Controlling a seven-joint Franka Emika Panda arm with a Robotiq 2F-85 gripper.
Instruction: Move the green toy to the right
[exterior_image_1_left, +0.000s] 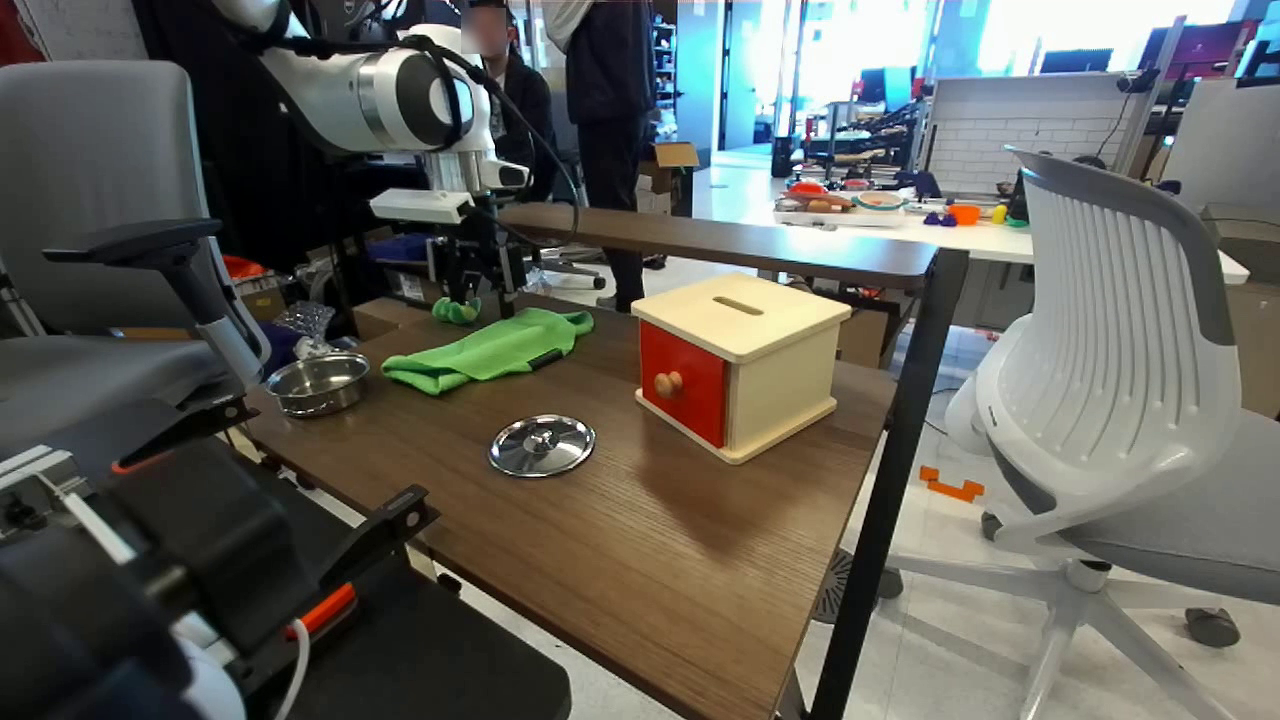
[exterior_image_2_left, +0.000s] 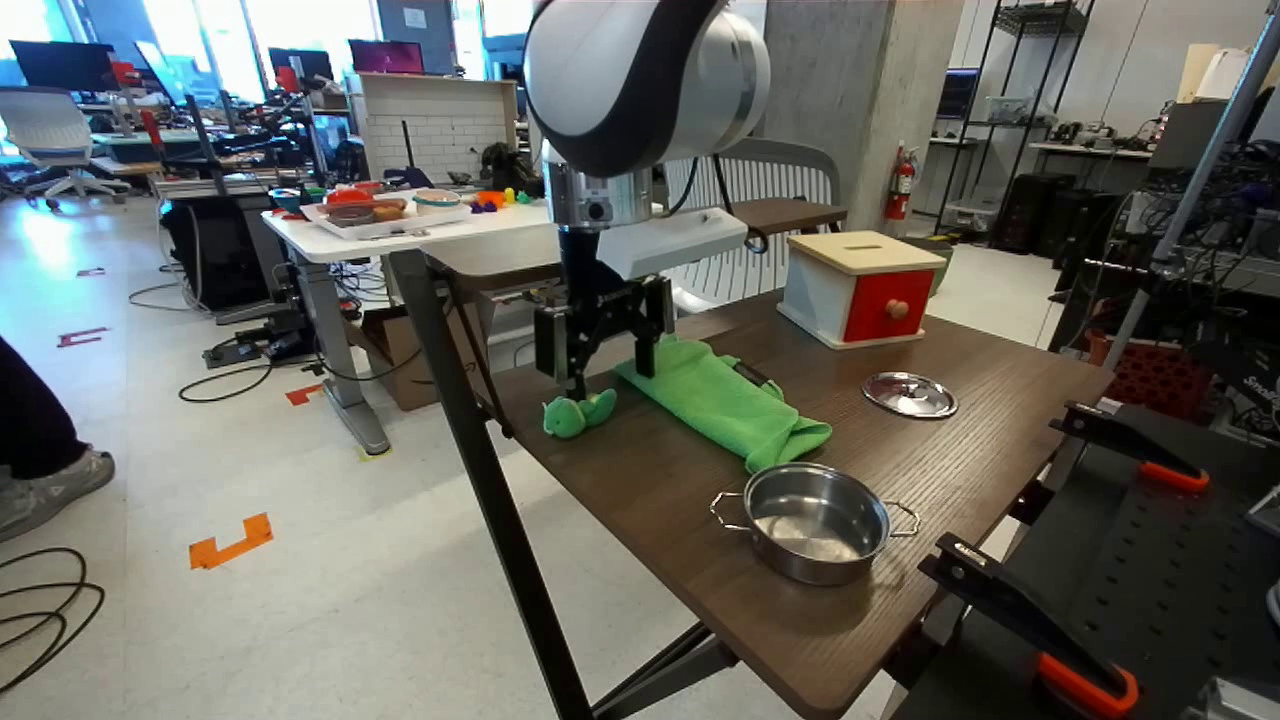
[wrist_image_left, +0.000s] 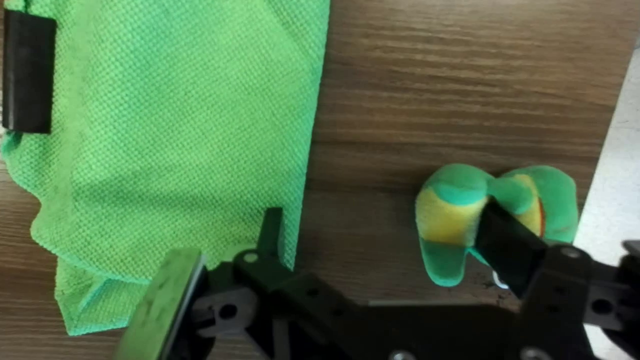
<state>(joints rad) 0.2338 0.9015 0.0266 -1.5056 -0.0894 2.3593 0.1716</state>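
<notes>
Grasp not yet made: black two-jawed hand (exterior_image_2_left: 612, 375), jaws apart; green-and-yellow plush toy (exterior_image_2_left: 575, 415) lies at one jaw, near edge of brown wooden surface (exterior_image_2_left: 1000, 440); rightward transfer and release presumably remain

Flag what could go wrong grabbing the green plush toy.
The plush toy lies near the table edge; a nudge might drop it. In the wrist view, the open gripper overlaps the toy on one side and the green towel on the other, so closing now could miss the toy or drag the towel.
</notes>
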